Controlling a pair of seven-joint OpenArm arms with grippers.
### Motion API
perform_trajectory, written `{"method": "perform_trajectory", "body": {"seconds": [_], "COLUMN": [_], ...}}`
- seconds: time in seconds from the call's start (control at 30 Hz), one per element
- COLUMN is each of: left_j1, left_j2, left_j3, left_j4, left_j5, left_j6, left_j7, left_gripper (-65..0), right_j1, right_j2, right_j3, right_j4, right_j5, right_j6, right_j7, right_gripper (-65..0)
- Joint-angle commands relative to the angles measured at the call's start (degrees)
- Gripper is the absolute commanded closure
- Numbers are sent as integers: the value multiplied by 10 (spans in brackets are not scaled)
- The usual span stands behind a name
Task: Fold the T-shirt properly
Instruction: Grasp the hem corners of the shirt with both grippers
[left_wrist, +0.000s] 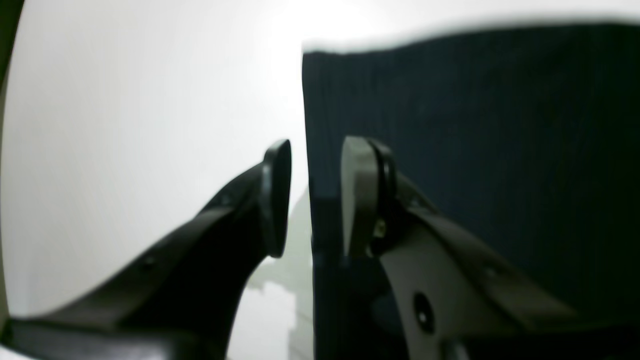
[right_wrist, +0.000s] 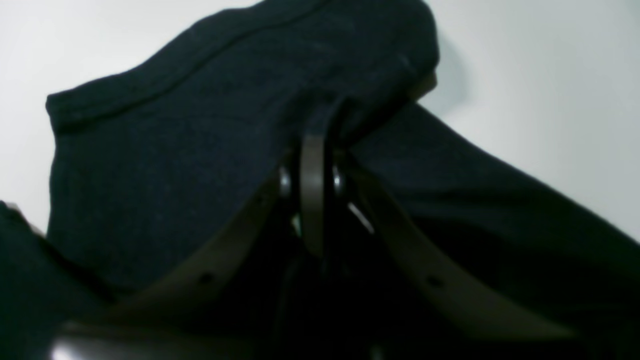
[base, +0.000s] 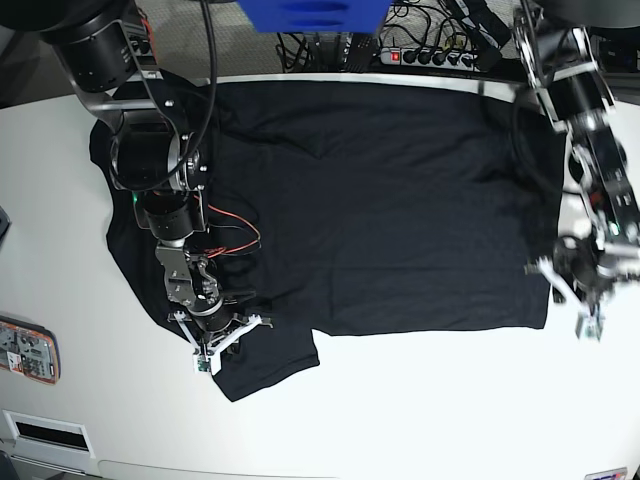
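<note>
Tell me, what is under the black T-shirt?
The T-shirt lies spread on a white table, which shows on all sides around it. Anything else beneath the cloth is covered and cannot be seen.

Two arms, black cylindrical joint housings, thick near shoulders, slimmer toward wrists.
Right arm (base: 150, 150): black cable looped along it, thin red wires at forearm, small green light on side.
Left arm (base: 590, 130): silver-grey brackets between dark segments.
Right gripper (base: 215, 335): white struts at wrist; fingers (right_wrist: 312, 190) dark, flat, grey-brown faces, shiny screw heads.
Left gripper (left_wrist: 315, 200): black curved fingers (left_wrist: 276, 197), flat oblong pads, small bolt holes along shanks.
</note>
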Motion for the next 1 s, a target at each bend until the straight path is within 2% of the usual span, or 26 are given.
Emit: {"method": "perform_trajectory", "body": {"seconds": [0.0,0.17,0.23,0.37,0.57,0.67,0.87,0.97], "left_j1": [-27,-136,-182,-279,-383,-381,-363,-343], "left_j2": [-24,-48,-57,-90,-86,-70,-55,-40], "left_j3": [-2,20,47,163,347,383,382,363], "left_j4": [-13,-168,-251,-476,-781,-802,-802,-802], "left_j5": [1,1,1,0,-4,-6,-11,-55], "left_j6": [2,2,2,1,1,1,1,1], "left_j7": [-12,-15,-38,-135,-308,-345,-345,-345], "left_gripper": [-176,-176,-176,-176,-176,-176,-176,-176], "right_j1": [13,13,13,9,-46,-51,-52,-52], "right_j2": [-2,-4,-4,-4,-4,-4,-4,-4], "right_j3": [-1,-1,-1,-1,-1,-1,-1,-1], "right_j4": [4,4,4,4,5,5,5,5], "right_j5": [-1,-1,-1,-1,-1,-1,-1,-1], "right_j6": [2,2,2,2,2,2,2,2], "right_j7": [-12,-12,-12,-12,-12,-12,-12,-12], "right_gripper": [0,0,0,0,0,0,0,0]}}
